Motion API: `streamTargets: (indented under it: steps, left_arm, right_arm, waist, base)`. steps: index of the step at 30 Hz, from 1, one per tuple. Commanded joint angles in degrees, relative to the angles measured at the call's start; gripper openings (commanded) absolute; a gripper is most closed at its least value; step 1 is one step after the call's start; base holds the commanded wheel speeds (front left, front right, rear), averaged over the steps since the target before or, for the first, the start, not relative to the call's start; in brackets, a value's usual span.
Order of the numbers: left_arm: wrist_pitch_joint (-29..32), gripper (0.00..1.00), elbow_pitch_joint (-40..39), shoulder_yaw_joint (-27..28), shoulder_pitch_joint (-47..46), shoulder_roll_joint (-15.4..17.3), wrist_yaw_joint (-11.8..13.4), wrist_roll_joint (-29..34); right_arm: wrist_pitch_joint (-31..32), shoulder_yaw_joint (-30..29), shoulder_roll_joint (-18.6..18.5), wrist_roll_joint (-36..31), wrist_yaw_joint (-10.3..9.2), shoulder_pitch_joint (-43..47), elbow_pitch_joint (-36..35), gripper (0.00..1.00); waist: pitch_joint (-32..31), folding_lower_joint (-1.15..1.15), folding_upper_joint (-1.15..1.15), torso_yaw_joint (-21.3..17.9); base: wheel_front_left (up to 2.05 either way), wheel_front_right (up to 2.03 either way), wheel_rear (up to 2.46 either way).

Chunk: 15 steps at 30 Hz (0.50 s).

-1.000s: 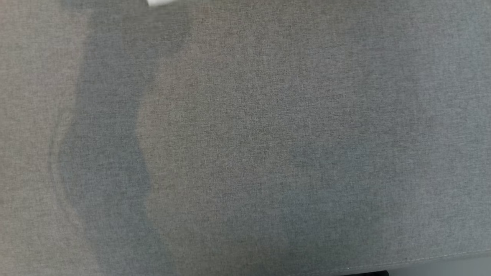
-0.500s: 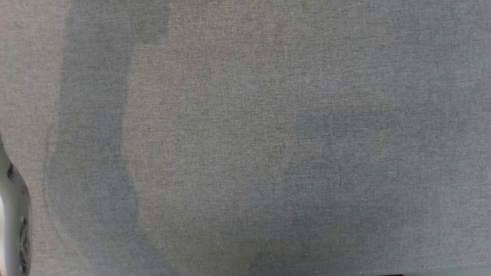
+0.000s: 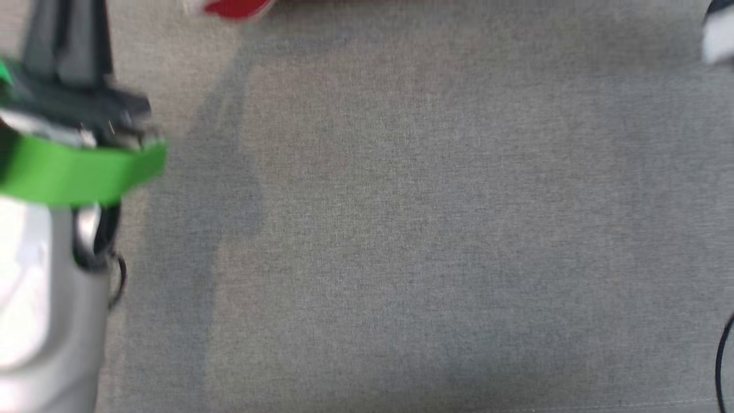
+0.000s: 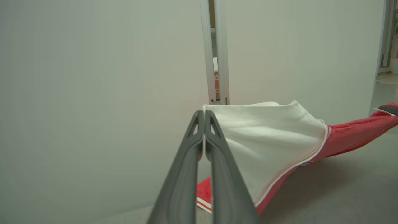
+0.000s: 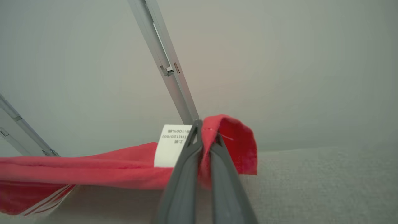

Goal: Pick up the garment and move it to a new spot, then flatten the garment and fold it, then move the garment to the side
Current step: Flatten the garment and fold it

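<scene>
Left forearm newly in view; left hand, right hand each pinch garment edge; wide grey surface beneath.

Worktop is covered w/ grey woven fabric, lies flat and smooth afaict. Soft darker shadow band runs down left-centre of the head view, plus a thin seam line at the bottom right edge. Red/white garment: low red hem seems to touch the fabric at bottom centre of left wrist view, rest is up off it.
</scene>
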Motion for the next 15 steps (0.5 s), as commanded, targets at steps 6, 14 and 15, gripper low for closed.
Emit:
streamTargets:
  steps: [6, 14, 15]
  left_arm:
    - [0.0, 0.00, -3.1, -0.7, 18.0, 1.4, -0.1, 2.0]
    - [0.0, 0.00, -3.1, -0.7, 31.8, -0.4, -0.1, 4.6]
    - [0.0, 0.00, -3.1, -0.8, 33.4, -0.6, -0.1, 5.0]
  right_arm:
    - [-0.2, -4.1, 0.5, 1.7, -0.02, 18.7, -7.3, 0.00]
    - [-0.2, -6.4, -0.4, -0.4, -0.03, 32.5, -12.4, 0.00]
    - [-0.2, -6.8, -0.5, -0.7, -0.03, 33.9, -12.9, 0.00]
  waist:
    - [-9.5, 0.00, 0.00, -1.6]
    - [-14.0, 0.00, 0.00, -2.2]
    - [-14.5, 0.00, 0.00, -2.2]
  base:
    - [0.00, 0.00, 0.00]
    - [0.00, 0.00, 0.00]
    - [0.00, 0.00, 0.00]
